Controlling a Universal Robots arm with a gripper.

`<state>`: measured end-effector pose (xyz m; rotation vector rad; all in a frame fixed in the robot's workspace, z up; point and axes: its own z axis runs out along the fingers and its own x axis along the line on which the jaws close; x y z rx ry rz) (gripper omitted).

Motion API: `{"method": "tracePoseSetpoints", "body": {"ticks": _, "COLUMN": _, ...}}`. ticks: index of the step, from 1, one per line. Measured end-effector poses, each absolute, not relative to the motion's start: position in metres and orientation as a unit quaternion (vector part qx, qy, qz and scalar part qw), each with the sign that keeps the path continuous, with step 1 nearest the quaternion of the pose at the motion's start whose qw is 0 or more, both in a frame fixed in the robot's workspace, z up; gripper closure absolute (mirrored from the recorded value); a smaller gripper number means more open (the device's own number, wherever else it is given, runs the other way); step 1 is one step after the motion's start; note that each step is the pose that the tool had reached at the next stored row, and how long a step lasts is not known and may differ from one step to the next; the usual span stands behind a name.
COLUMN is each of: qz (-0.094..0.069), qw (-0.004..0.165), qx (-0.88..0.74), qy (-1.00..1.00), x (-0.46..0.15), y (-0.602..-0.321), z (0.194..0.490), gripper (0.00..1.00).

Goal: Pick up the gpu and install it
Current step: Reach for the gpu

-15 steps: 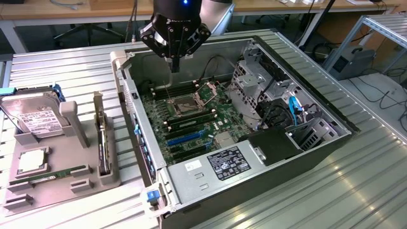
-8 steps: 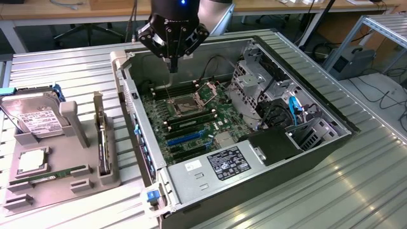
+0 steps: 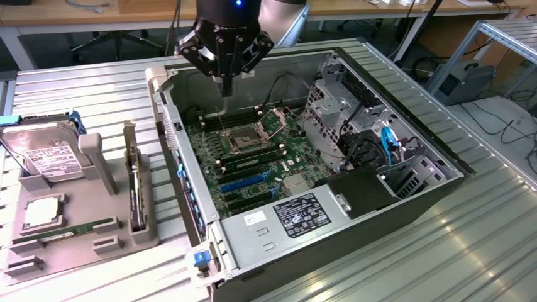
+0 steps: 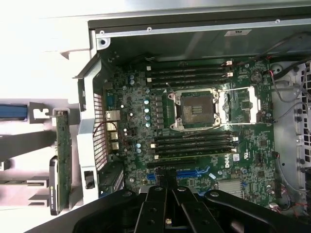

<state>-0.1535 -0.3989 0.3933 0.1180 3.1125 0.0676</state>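
Observation:
The gpu (image 3: 131, 179) stands on edge in a slot of the grey holder (image 3: 117, 242), on the exterior view's left beside the open computer case (image 3: 336, 220). In the wrist view the gpu (image 4: 61, 155) appears edge-on, a green card with its black fan to one side, outside the case wall. My gripper (image 3: 225, 87) hangs above the far end of the motherboard (image 3: 251, 160), well away from the gpu. Its fingers (image 4: 160, 187) are drawn together, shut on nothing, over the RAM slots (image 4: 192, 173) beside the CPU socket.
A silver hard drive (image 3: 46, 157), a processor chip (image 3: 42, 214) and a long RAM stick (image 3: 63, 231) also sit on the grey holder. Inside the case are the open CPU socket (image 4: 197, 109), drive cages (image 3: 336, 107), cables and the power supply (image 3: 285, 217).

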Motion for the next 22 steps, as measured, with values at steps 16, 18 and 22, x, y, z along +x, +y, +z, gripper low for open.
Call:
{"method": "tracePoseSetpoints", "body": {"ticks": 16, "qz": 0.022, "qw": 0.013, "qx": 0.038, "qy": 0.999, "x": -0.165, "y": -0.399, "z": 0.393, "gripper": 0.89}}
{"method": "tracePoseSetpoints", "body": {"ticks": 18, "qz": 0.022, "qw": 0.013, "qx": 0.038, "qy": 0.999, "x": -0.167, "y": -0.399, "z": 0.393, "gripper": 0.89}}
{"method": "tracePoseSetpoints", "body": {"ticks": 22, "qz": 0.022, "qw": 0.013, "qx": 0.038, "qy": 0.999, "x": -0.171, "y": -0.399, "z": 0.393, "gripper": 0.89}}
